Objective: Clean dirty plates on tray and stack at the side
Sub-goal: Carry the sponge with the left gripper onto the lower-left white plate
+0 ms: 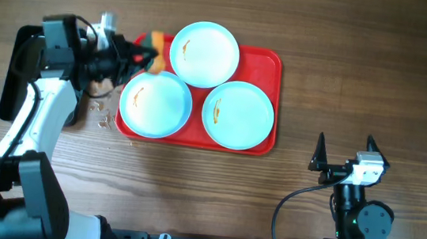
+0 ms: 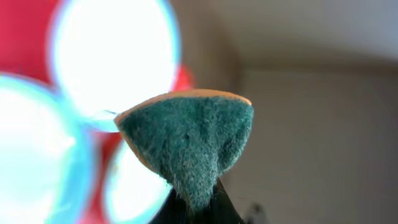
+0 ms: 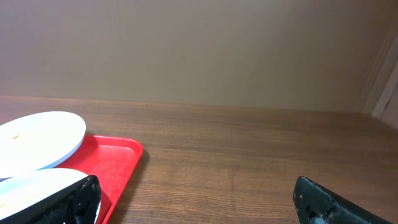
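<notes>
Three pale mint-blue plates lie on the red tray (image 1: 271, 62): one at the back (image 1: 204, 53), one front left (image 1: 155, 104), one front right (image 1: 238, 114). Each has a small orange-brown smear. My left gripper (image 1: 142, 55) is shut on a sponge (image 1: 155, 50) with an orange body and green scouring face, held over the tray's back left corner, between the back and front left plates. The left wrist view shows the sponge (image 2: 189, 146) close up with blurred plates behind. My right gripper (image 1: 344, 153) is open and empty, right of the tray. Two plates (image 3: 37, 140) show in its wrist view.
A black tray (image 1: 20, 71) lies at the far left, partly under my left arm. Small crumbs (image 1: 101, 112) lie on the wooden table between it and the red tray.
</notes>
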`<state>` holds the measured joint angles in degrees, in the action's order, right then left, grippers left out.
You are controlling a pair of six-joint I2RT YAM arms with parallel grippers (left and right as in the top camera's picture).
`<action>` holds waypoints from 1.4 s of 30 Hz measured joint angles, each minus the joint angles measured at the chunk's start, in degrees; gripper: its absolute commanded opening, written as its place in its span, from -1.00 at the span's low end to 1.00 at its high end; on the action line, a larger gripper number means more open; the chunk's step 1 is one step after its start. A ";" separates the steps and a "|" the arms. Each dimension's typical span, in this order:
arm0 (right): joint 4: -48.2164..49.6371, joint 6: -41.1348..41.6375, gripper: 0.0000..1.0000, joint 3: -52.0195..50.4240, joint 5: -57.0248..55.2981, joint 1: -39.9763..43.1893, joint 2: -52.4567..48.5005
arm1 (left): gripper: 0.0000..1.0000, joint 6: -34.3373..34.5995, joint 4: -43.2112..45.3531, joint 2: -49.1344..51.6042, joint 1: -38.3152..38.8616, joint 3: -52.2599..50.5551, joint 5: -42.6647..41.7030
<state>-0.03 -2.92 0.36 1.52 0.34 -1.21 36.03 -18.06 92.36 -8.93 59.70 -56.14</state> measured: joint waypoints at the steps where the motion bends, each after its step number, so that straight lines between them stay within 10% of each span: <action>1: 0.00 0.00 0.99 0.00 0.00 0.00 0.00 | -0.92 -3.02 -2.93 0.00 0.20 -0.07 2.91; 14: 3.54 4.70 0.99 0.00 3.50 0.00 -0.02 | -0.92 -16.04 -14.84 0.00 14.88 -0.11 35.30; 26: 11.28 67.54 0.99 -0.02 19.10 0.00 -0.26 | -0.92 -16.48 -16.31 3.28 19.85 -0.09 49.48; 31: 29.03 75.69 0.99 1.33 23.65 0.04 -0.31 | -0.92 -16.50 -16.70 3.67 19.85 -0.11 50.34; 42: -9.70 47.69 1.00 39.95 39.98 0.15 -24.22 | -0.92 -16.52 -17.20 3.69 19.85 -0.11 50.66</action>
<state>-9.74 44.77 40.32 41.50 0.49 -25.43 19.51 -35.27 96.05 10.92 59.59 -5.48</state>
